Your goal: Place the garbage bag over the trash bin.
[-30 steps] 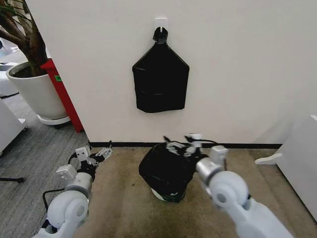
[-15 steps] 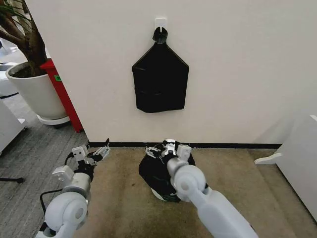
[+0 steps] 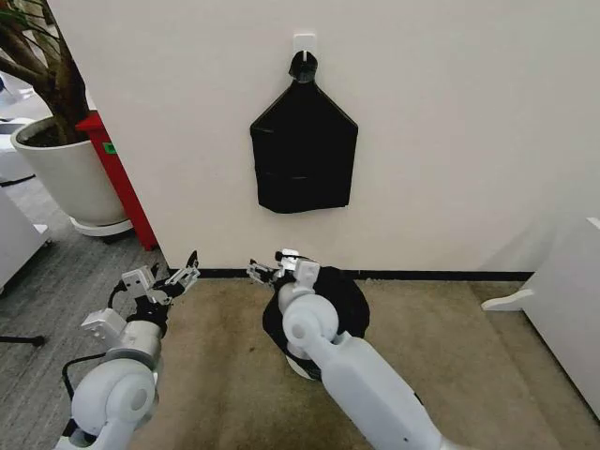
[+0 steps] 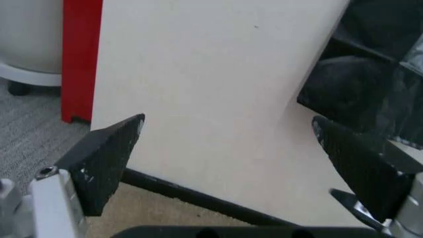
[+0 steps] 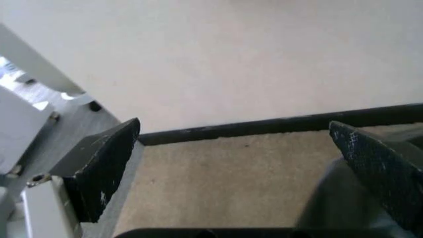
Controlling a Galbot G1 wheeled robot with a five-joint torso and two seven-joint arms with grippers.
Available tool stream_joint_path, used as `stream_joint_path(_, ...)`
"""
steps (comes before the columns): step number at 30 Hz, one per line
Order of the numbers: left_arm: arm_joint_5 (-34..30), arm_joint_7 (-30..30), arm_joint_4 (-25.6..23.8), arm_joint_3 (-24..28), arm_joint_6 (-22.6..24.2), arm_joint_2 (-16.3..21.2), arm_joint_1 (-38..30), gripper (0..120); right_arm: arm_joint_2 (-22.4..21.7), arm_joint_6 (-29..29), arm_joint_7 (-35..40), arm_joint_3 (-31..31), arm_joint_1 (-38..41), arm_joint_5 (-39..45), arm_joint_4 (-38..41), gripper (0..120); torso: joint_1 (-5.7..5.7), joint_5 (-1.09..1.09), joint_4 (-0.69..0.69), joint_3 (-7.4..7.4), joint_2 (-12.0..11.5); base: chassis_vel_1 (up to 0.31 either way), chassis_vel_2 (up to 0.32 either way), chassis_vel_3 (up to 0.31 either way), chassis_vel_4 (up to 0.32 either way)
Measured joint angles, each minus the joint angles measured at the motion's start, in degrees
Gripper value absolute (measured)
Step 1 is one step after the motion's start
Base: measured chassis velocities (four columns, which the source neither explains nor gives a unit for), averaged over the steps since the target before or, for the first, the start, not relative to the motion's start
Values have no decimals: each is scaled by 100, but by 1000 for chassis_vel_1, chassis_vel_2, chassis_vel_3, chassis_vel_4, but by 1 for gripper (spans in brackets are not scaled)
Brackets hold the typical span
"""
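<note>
Right tool (image 3: 267, 270) spread empty above bagged trash bin (image 3: 305, 367); left tool (image 3: 169, 281) spread; beige carpet (image 3: 216, 375), white wall (image 3: 450, 131).

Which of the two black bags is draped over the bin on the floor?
The loose crinkly garbage bag beside the right gripper, covering the trash bin. The flat knotted bundle hangs on the wall.

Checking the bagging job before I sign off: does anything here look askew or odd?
The garbage bag sits bunched and lumpy over the trash bin, not smooth. Both claws are open and empty: the right claw near the bag's left edge, the left claw off to the left. Nothing looks spilled or damaged.
</note>
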Motion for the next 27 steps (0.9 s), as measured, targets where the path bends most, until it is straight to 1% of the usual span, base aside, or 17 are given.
stream_joint_path(4, -2, 29, 93, -16, -17, -5, -40, 100, -422, -108, 392, 84, -206, 115, 463, 100, 0, 1, -5, 0, 0, 0, 0, 0, 0)
stream_joint_path(5, -2, 29, 93, -16, -17, -5, -40, 100, -422, -108, 392, 84, -206, 115, 463, 100, 0, 1, -5, 0, 0, 0, 0, 0, 0)
stream_joint_path(9, 0, 43, 198, -10, -61, -8, -105, 100, -658, -127, 761, 106, -349, 470, 704, 100, 0, 0, -3, 0, 0, 0, 0, 0, 0)
stream_joint_path(13, -2, 44, 216, 2, -80, 10, -130, 100, -540, -60, 835, 190, -368, 650, 528, 100, 0, 0, -3, 0, 0, 0, 0, 0, 0)
stream_joint_path(18, 2, 44, 255, 15, -82, 35, -151, 100, -212, 24, 804, 258, -273, 736, 238, 100, 0, 0, -1, 0, 0, 0, 0, 0, 0)
stream_joint_path(27, 16, 41, 256, 101, -137, 1, -171, 100, 219, 90, 798, 30, 24, 583, -76, 100, 0, 0, -2, 0, 0, 0, 0, 0, 0)
